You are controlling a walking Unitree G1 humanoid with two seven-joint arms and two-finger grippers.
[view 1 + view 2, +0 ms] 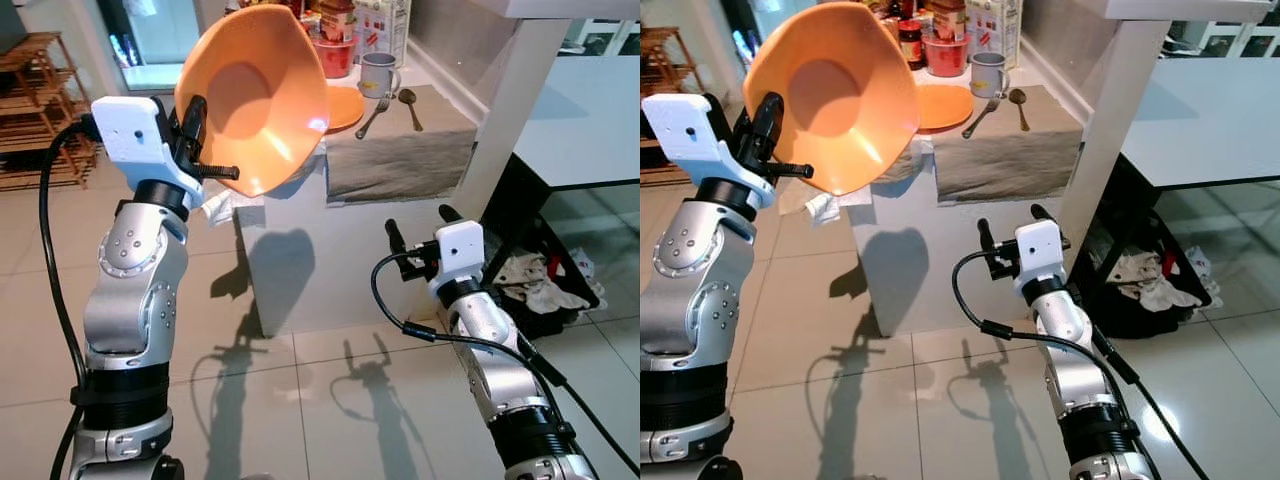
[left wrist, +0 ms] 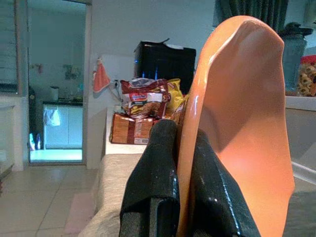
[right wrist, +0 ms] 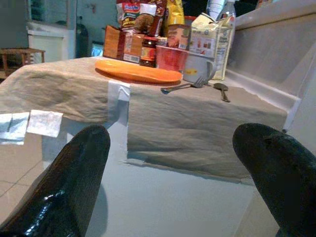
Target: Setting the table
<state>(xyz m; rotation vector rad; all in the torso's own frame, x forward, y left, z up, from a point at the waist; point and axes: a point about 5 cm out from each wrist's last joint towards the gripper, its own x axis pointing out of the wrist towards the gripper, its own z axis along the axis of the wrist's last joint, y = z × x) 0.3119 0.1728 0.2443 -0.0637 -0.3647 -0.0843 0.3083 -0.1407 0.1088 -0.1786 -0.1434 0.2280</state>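
Left hand (image 1: 205, 140) is raised at 10 o'clock in the head views, fingers (image 2: 153, 182) clamped on the rim of a large orange plastic bowl (image 1: 255, 95) — rim pinched between the two pads in the left wrist view, bowl held off the bench, tilted on edge, hollow facing the camera. Right hand (image 1: 420, 228) sits low at 4 o'clock, in front of the white bench (image 1: 330, 260), fingers (image 3: 74, 182) spread wide with nothing between them. On the bench top lies a grey-beige cloth mat (image 1: 400, 155) hanging over the front edge. On the mat: a flat orange plastic plate (image 1: 345, 105) partly behind the bowl, a metal fork (image 1: 372, 118) just beside the plate at its 3 o'clock, a metal spoon (image 1: 410, 105) near the fork, apart from it. A grey mug (image 1: 378, 72) stands at 12 o'clock from the fork, a red plastic cup (image 1: 335, 55) next to it at its 9 o'clock, with snack packets (image 3: 143, 19) and a milk carton (image 3: 207, 37) behind at the back of the bench. Wooden shelf rack (image 1: 35, 110) at 9 o'clock by the wall; a dark basket with crumpled cloths (image 1: 540, 280) on the tiled floor (image 1: 300, 400) at 3 o'clock, under a white table (image 1: 580, 120).
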